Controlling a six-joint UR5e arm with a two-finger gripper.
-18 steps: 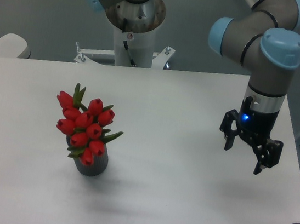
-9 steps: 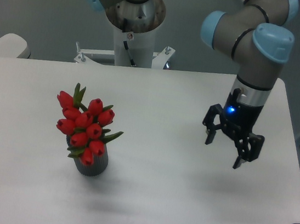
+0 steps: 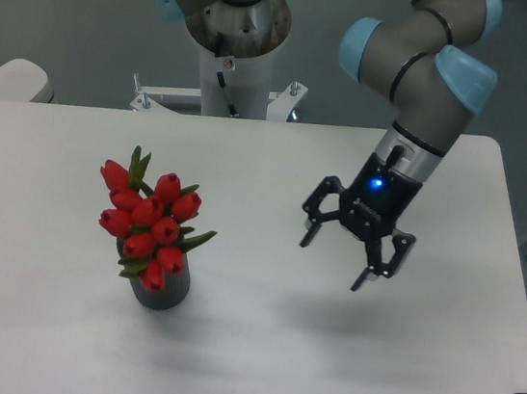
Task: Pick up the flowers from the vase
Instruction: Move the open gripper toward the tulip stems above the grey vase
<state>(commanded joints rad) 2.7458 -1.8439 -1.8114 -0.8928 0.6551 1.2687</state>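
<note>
The flowers [image 3: 147, 222], a tight bunch of red tulip buds with green leaves, stand in the vase [image 3: 163, 289], a short dark grey cylinder on the left part of the white table. My gripper [image 3: 333, 262] hangs above the table to the right of the bouquet, well apart from it. Its two black fingers are spread wide and hold nothing. A blue light glows on its wrist.
The arm's white base column [image 3: 233, 57] stands at the table's back edge behind the flowers. The white table [image 3: 253, 351] ends near the right at a rounded corner. A pale rounded object [image 3: 7, 79] sits at the far left.
My gripper has travelled left across the table toward the flowers and tilted a little. Its fingers stay spread. The flowers and vase have not moved.
</note>
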